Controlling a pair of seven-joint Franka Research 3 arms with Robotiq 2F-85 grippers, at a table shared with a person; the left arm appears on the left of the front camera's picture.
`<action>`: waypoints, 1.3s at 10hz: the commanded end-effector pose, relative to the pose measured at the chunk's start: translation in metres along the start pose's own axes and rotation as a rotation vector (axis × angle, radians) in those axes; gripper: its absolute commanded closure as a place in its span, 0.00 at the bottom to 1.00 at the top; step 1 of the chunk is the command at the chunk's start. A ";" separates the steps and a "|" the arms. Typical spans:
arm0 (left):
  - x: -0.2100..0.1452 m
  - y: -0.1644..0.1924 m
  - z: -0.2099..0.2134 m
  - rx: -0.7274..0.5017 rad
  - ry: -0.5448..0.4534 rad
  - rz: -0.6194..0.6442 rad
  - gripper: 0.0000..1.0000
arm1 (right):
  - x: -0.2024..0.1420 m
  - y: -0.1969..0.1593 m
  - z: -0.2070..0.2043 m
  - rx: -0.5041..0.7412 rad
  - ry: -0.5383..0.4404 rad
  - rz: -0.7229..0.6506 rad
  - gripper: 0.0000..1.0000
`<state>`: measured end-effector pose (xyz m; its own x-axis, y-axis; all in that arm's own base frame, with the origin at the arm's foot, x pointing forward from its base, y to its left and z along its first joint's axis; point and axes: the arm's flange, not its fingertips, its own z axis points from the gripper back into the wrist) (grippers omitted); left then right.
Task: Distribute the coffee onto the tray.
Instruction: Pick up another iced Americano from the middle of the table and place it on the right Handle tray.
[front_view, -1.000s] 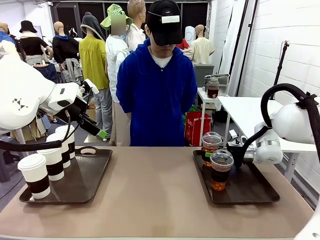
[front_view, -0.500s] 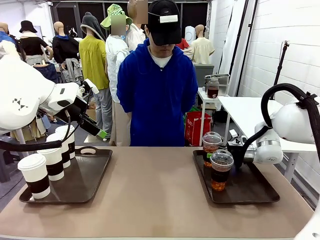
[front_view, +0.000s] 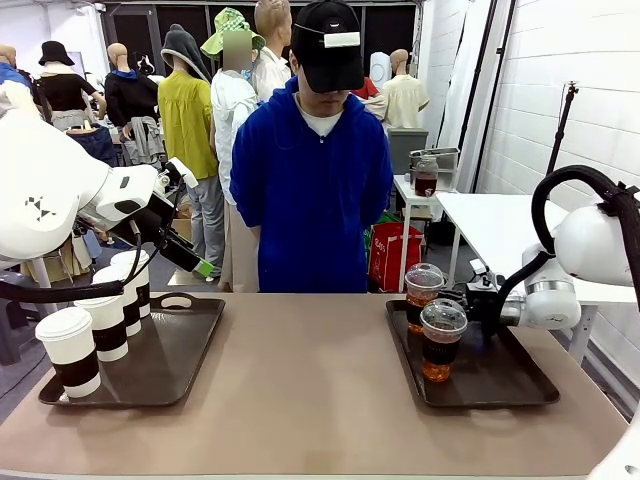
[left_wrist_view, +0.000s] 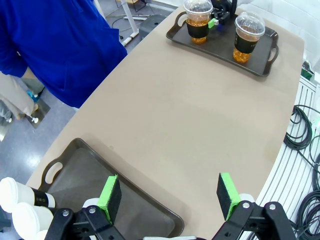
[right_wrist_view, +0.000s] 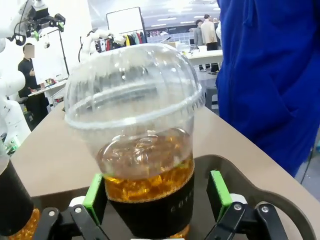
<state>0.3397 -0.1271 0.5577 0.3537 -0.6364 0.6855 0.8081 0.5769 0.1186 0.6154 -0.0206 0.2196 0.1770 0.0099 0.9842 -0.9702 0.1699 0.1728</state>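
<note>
The far clear cup (right_wrist_view: 135, 145) stands on the right tray (front_view: 500, 385), between the spread pads of the right end effector (right_wrist_view: 159, 197), not pinched. It looks thin, liquid-heavy and easy to crush; the dark sleeve is the best hold. The left end effector (left_wrist_view: 170, 192) is also spread, empty.

bright, even indoor light with soft shadows; wrist views bend at the edges, close cup slightly soft.
</note>
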 end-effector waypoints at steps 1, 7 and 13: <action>-0.001 0.001 0.000 -0.002 -0.002 0.003 0.00 | 0.005 0.015 0.017 -0.067 -0.019 -0.037 0.00; -0.001 0.001 0.000 -0.002 -0.002 0.003 0.00 | -0.001 0.038 0.052 -0.166 0.037 -0.075 0.00; -0.001 0.001 0.000 -0.002 -0.002 0.003 0.00 | -0.010 0.027 0.062 -0.110 0.013 -0.068 0.00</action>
<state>0.3397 -0.1271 0.5577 0.3537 -0.6364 0.6855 0.8082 0.5769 0.1186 0.5756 -0.0760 0.2183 0.2468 0.0119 0.9690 -0.9308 0.2812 0.2337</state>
